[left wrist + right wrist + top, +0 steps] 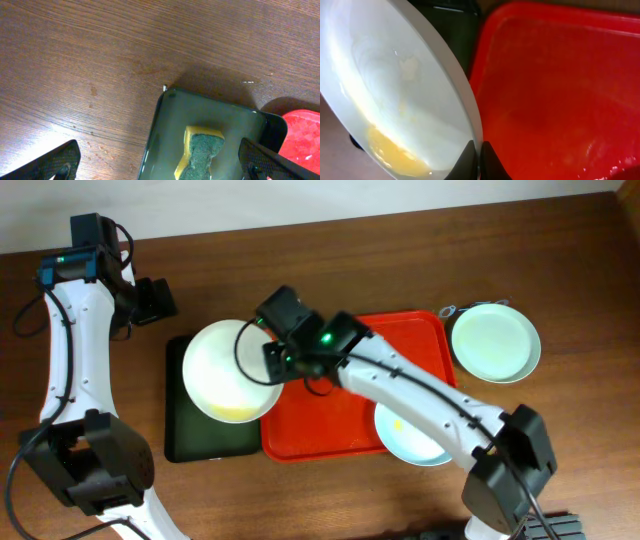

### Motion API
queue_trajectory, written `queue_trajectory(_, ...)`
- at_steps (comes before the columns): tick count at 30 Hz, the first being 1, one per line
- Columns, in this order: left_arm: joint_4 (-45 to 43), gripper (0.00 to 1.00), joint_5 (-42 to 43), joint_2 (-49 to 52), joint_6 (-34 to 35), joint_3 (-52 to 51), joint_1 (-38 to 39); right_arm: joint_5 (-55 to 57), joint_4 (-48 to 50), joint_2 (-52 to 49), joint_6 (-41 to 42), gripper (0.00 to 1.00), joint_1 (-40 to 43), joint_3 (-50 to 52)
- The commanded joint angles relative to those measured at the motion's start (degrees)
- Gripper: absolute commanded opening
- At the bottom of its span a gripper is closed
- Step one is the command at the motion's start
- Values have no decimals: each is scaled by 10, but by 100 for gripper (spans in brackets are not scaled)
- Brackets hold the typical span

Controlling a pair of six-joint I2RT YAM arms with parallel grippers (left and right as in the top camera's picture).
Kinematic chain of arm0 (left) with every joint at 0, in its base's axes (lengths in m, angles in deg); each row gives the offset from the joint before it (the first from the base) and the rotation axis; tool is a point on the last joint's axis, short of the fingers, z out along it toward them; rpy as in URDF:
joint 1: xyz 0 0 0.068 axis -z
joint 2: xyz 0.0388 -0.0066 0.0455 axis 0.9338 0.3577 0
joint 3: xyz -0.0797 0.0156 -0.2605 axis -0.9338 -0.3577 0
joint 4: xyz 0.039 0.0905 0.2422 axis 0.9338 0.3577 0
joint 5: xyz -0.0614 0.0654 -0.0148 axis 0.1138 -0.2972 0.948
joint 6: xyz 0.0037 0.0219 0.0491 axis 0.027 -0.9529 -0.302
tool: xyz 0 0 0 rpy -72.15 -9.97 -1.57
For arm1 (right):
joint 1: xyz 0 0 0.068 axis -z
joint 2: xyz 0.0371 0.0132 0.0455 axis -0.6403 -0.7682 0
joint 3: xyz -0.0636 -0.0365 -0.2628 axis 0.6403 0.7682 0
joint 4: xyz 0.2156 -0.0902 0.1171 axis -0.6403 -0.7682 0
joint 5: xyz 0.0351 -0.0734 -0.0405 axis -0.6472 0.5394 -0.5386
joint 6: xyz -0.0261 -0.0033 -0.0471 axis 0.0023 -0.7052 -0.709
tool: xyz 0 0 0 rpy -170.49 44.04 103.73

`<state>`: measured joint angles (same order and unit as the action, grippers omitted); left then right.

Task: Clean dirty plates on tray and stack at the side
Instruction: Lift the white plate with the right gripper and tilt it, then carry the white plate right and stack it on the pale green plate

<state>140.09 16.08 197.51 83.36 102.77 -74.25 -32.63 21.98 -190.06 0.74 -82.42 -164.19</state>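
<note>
Three plates [232, 370] [494, 340] [400, 444], two trays [320, 425] [188, 435], one sponge [200, 152]

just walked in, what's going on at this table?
Plate-cleaning run. The right gripper is shut on the rim of a yellow-smeared plate, holding it tilted over the dark green tray, just left of the red tray. The left gripper hangs open above the table beside the green tray, where a sponge lies; it holds nothing. A second plate with a yellow spot sits on the red tray, and a third plate, apparently clean, rests on the table to its right.
</note>
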Motion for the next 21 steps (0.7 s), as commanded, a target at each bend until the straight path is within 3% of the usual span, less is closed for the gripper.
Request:
queue_trajectory(1,1,99,-2,-2,-1,12,1,131,19,-6,7,4,-38,-10)
queue_trajectory(4,1,99,-2,-2,-1,12,1,197,39,-6,2,4,-64,-10)
queue_trajectory(11,1,99,-2,-2,-1,12,1,385,68,-6,-103,4,-135,-10)
queue_trajectory(16,1,99,-2,-2,-1,12,1,492,70,-6,-118,4,-166,-10)
queue_trajectory(21,1,99,-2,-2,-1,12,1,501,132,-6,-265,4,-168,-10)
